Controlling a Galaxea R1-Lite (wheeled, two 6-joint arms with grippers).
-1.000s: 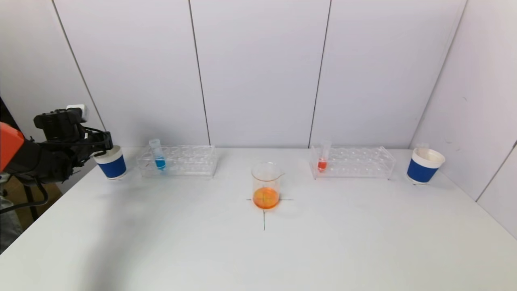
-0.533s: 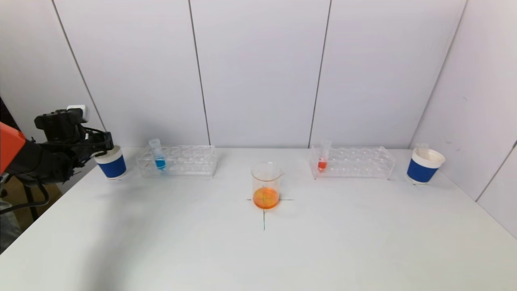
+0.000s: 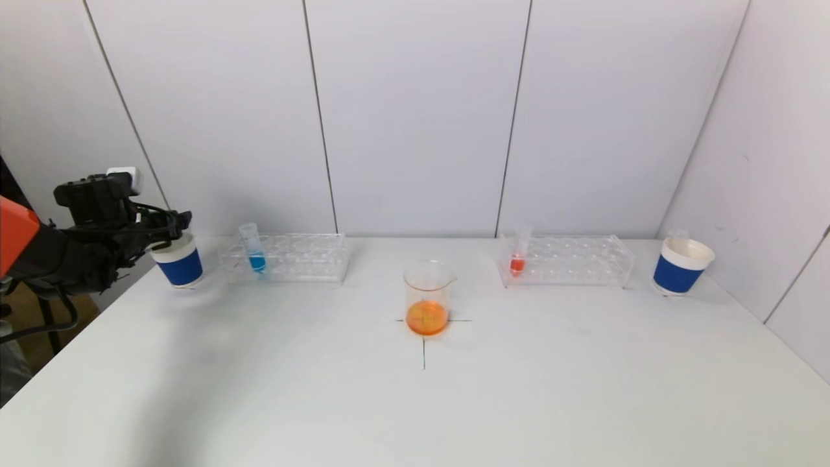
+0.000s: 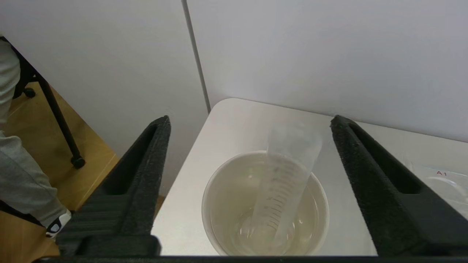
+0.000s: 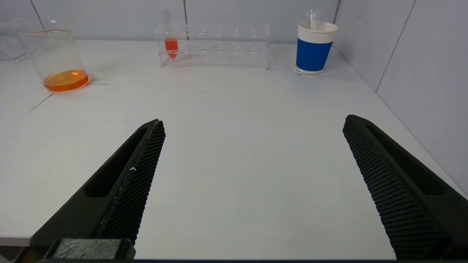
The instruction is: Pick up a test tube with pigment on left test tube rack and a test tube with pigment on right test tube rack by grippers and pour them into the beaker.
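**Empty tube dropped in the left cup; two filled tubes remain racked**

The left gripper (image 4: 248, 182) hangs above the blue paper cup with a white rim (image 3: 178, 261) at the table's far left corner, its black fingers (image 4: 146, 160) spread wide apart and clamped on nothing. Between them, in the left wrist view, a clear graduated test tube (image 4: 281, 190), empty of pigment, leans loose inside the cup, touching neither finger. The right gripper (image 5: 252, 190) is parked low over the near right part of the white table (image 3: 583, 389), jaws likewise wide apart and empty.

The clear glass beaker (image 3: 428, 297) stands on the black cross mark at the table's centre and holds a shallow layer of orange liquid, which suggests that pouring has already taken place. A tube with blue pigment (image 3: 253, 248) stands upright at the left end of the clear left rack (image 3: 305, 258); a tube with red pigment (image 3: 520, 250) stands at the left end of the clear right rack (image 3: 577, 259). A second blue cup (image 3: 681, 266) at the far right also holds a clear tube.

Judged from this layout, one round is finished; both racked tubes are still to be lifted and emptied into the beaker.
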